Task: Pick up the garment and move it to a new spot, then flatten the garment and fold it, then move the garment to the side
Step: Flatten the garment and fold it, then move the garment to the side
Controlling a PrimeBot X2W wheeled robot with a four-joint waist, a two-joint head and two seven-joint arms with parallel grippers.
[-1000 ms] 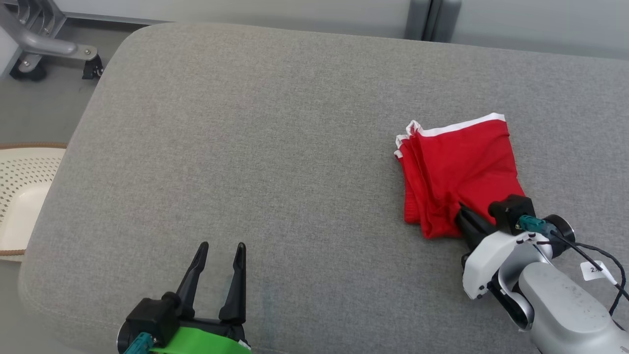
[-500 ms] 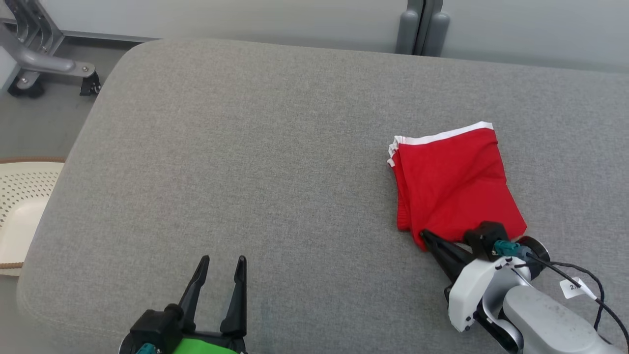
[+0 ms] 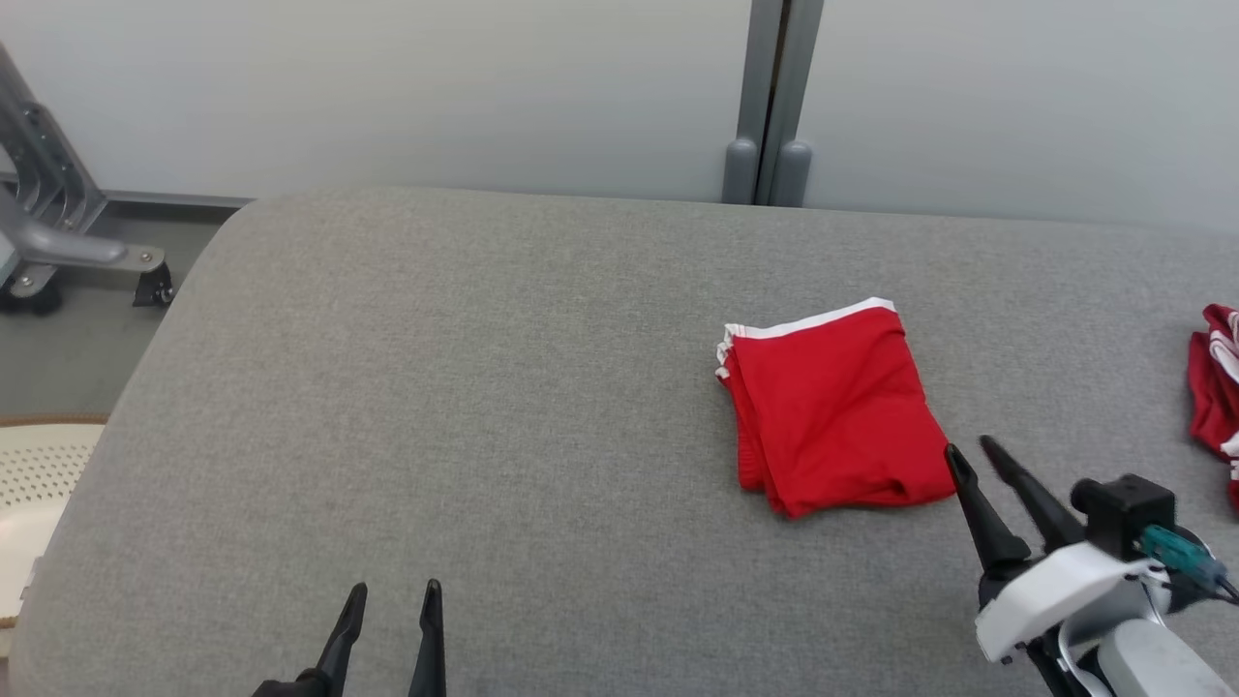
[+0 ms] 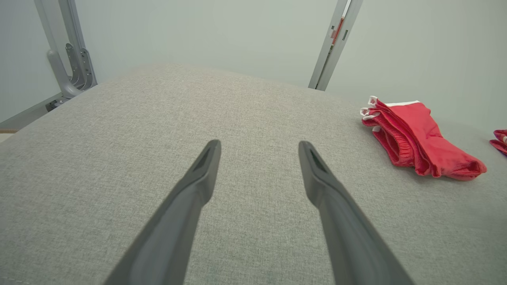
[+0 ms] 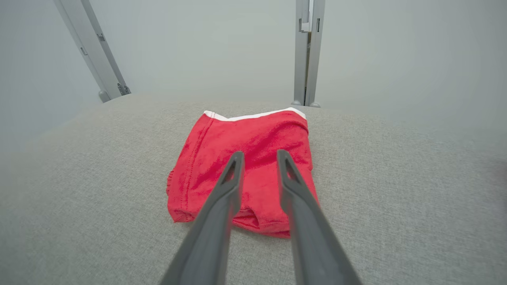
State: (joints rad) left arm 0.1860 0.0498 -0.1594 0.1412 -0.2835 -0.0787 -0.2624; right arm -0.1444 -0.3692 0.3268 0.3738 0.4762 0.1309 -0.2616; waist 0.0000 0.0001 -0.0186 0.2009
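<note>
Garment (image 3: pixel 832 407) lies just beside right gripper (image 3: pixel 968 445).

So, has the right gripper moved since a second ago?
Yes. Against the red garment, the right gripper has moved to the right and up: earlier shut on its near corner, now parted just off the other near corner.

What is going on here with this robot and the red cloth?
A two-armed robot is folding laundry on a grey cushion. The red garment lies folded on it, and nothing holds it. The right tool is at the garment's near right corner, fingers apart and empty. The left tool is open too, well off to the left. Moving the garment to the side looks like the step that remains.
</note>
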